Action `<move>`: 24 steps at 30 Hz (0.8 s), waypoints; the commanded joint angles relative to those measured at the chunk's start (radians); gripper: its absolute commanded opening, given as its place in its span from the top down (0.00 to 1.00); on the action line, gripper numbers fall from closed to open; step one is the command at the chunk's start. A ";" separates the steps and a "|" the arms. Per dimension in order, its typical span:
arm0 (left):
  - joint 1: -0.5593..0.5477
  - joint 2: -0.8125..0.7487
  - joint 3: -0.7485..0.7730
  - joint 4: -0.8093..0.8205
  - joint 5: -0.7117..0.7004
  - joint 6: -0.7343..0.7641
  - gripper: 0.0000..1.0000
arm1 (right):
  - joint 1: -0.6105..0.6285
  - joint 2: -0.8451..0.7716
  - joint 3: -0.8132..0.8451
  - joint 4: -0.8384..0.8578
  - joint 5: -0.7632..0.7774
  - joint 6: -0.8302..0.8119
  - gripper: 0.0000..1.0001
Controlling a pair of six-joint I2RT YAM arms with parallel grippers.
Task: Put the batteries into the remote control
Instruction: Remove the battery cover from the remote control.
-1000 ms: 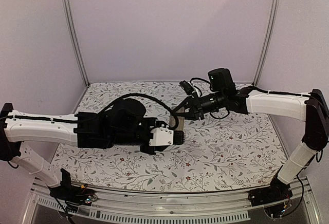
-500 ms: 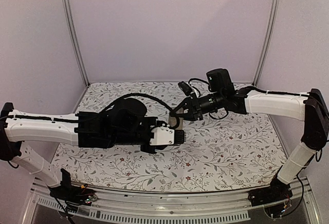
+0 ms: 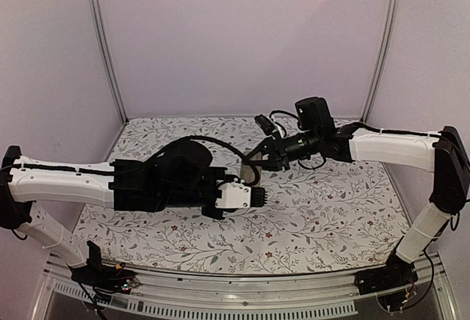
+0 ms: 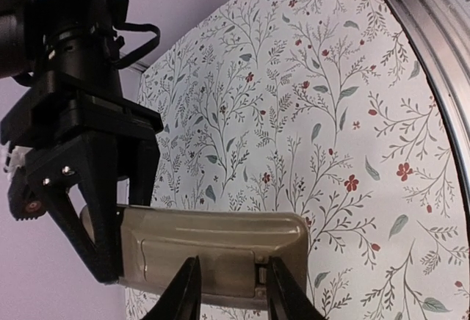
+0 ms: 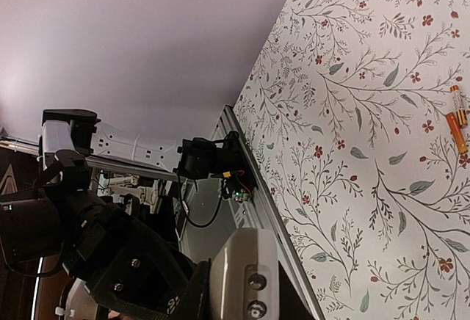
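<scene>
**Grey-tan back turned outward, batteries waiting**

Grey-tan plastic faces the left wrist camera. The slim grey-tan rectangular plastic remote control (image 4: 213,250) is held up off the floral-printed surface (image 4: 352,114) with its back outward, probably so the battery bay can be reached. The right arm's black fingers (image 4: 92,239) are pressed onto one end of it, one in front and one behind, and act as a clamp. The left arm's black fingers (image 4: 189,291) stand a little apart, with their tips over the other end of the back, beside a seam and a small catch. From this angle I cannot tell whether they pinch anything there or only touch it. The thin orange-red cylindrical batteries (image 5: 456,133) lie side by side on the surface, well apart from the remote, and neither is picked up yet.

Count: one remote, two batteries in view, and two arms, both working at the remote.
</scene>
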 commanded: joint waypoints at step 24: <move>0.007 -0.075 -0.063 0.051 -0.029 0.044 0.74 | -0.014 0.031 0.017 0.115 -0.060 0.112 1.00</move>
